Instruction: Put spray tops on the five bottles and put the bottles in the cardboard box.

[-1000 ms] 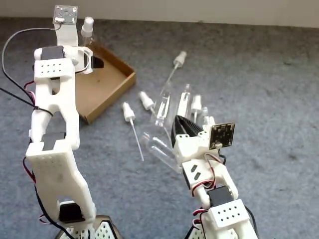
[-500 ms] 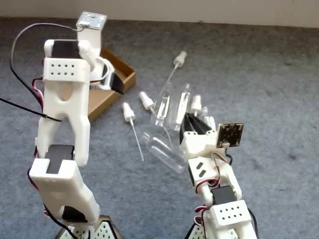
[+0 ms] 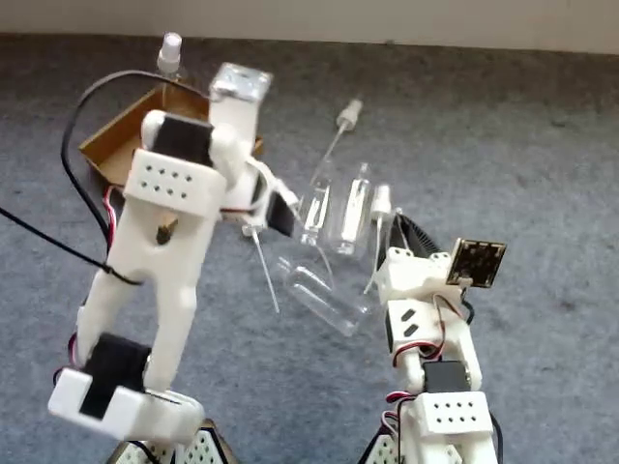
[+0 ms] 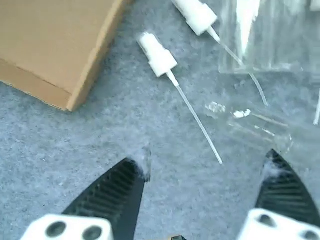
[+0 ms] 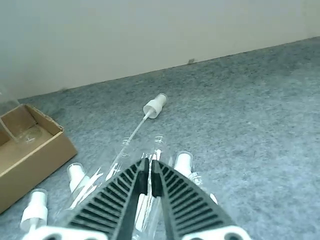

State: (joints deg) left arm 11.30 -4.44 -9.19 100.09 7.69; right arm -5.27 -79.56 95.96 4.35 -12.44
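Bottles [image 3: 354, 205] lie clustered mid-frame in my high view, cardboard box [image 3: 114, 145] upper left; my left gripper [image 4: 202, 162] hangs apart near a spray top [image 4: 157, 54], right gripper [image 5: 150, 169] together.

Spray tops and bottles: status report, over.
Left gripper jaws open, by a loose spray top. Right gripper jaws shut over the lying bottles. One capped bottle upright in the cardboard box. Nothing blocking.

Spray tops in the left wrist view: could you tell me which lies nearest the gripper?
The spray top beside the corner of the cardboard box, its tube reaching towards the left gripper; the other top lies farther off.
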